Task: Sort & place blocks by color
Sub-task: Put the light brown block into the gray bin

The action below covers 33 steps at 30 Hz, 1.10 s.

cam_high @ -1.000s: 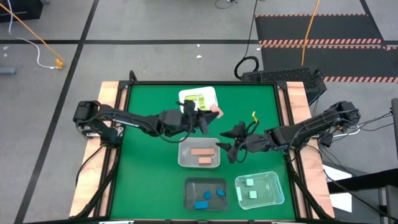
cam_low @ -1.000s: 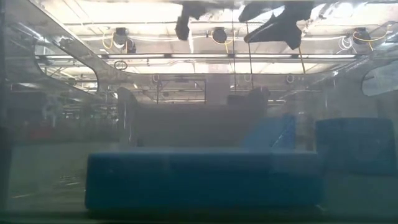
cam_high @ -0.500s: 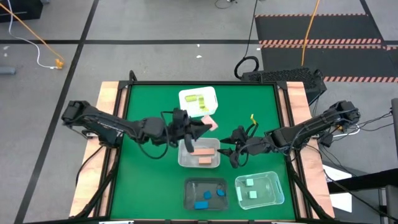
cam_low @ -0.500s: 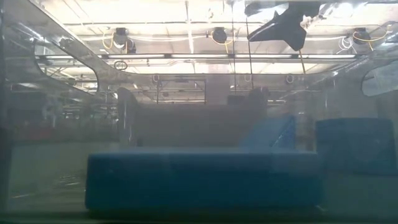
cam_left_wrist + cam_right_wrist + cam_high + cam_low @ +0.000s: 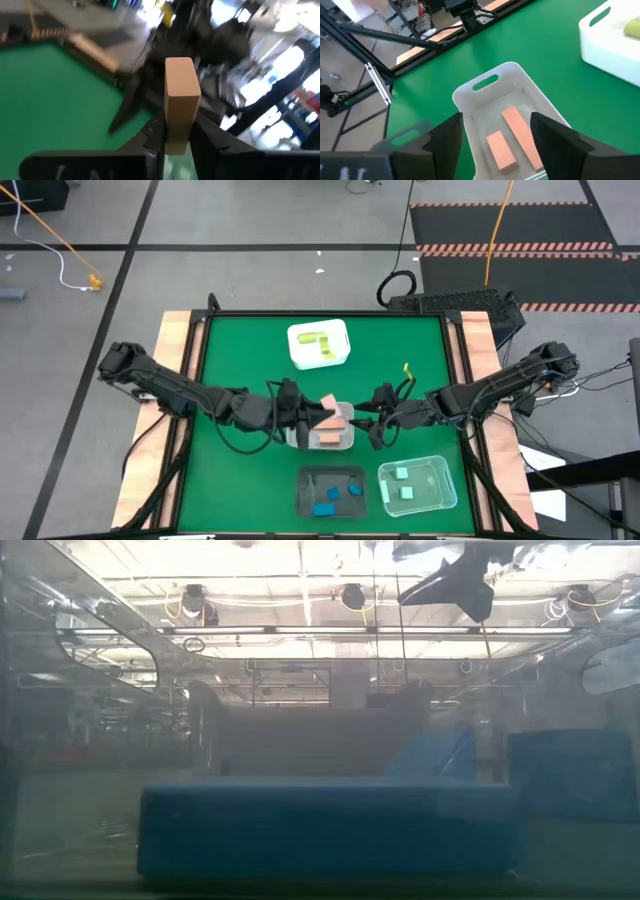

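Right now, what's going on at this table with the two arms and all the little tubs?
The robot is sorting small blocks into tubs by colour. The left tool is shut on a salmon-tan block, carrying it over the clear tub in the middle of the green table, where two salmon-tan blocks already lie. The right tool hovers open beside that tub. Yellow, blue and mint green blocks already sit in their own tubs.
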{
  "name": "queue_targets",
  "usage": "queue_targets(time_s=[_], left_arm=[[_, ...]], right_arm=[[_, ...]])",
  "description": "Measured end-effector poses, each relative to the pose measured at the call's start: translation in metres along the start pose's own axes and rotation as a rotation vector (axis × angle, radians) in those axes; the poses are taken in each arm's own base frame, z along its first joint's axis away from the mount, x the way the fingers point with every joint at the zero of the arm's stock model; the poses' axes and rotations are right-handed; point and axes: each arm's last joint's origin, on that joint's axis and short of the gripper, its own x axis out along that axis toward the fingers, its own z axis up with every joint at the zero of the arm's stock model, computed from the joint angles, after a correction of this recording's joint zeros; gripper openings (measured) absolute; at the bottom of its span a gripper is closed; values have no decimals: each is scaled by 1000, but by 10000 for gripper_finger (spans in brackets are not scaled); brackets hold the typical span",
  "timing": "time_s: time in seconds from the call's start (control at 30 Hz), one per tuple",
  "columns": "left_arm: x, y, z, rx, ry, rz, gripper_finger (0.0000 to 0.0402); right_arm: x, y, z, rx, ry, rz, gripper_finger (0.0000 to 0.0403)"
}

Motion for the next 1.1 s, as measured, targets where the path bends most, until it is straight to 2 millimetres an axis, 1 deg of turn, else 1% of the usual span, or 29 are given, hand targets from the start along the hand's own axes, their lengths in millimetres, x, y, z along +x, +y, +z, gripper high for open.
queue_targets(time_s=[0.2,0.37,0.5,0.6,0.73,0.87,1.1], left_arm=[[-10,3,-26,-8,183,114,67],[-16,9,-47,-36,292,229,68],[-12,12,-64,-63,333,282,62],[-5,16,-76,-72,349,308,66],[4,20,-91,-70,364,335,68],[11,27,-102,-77,377,369,65],[18,33,-110,-80,381,397,64]], right_arm=[[0,1,-1,105,19,21,221],[-1,4,-4,64,139,145,221],[-4,4,-2,38,133,161,221],[-13,4,4,-24,96,187,221],[-29,2,12,-77,67,205,221],[-46,-6,16,-104,63,159,221],[-69,-18,19,-120,46,83,221]])
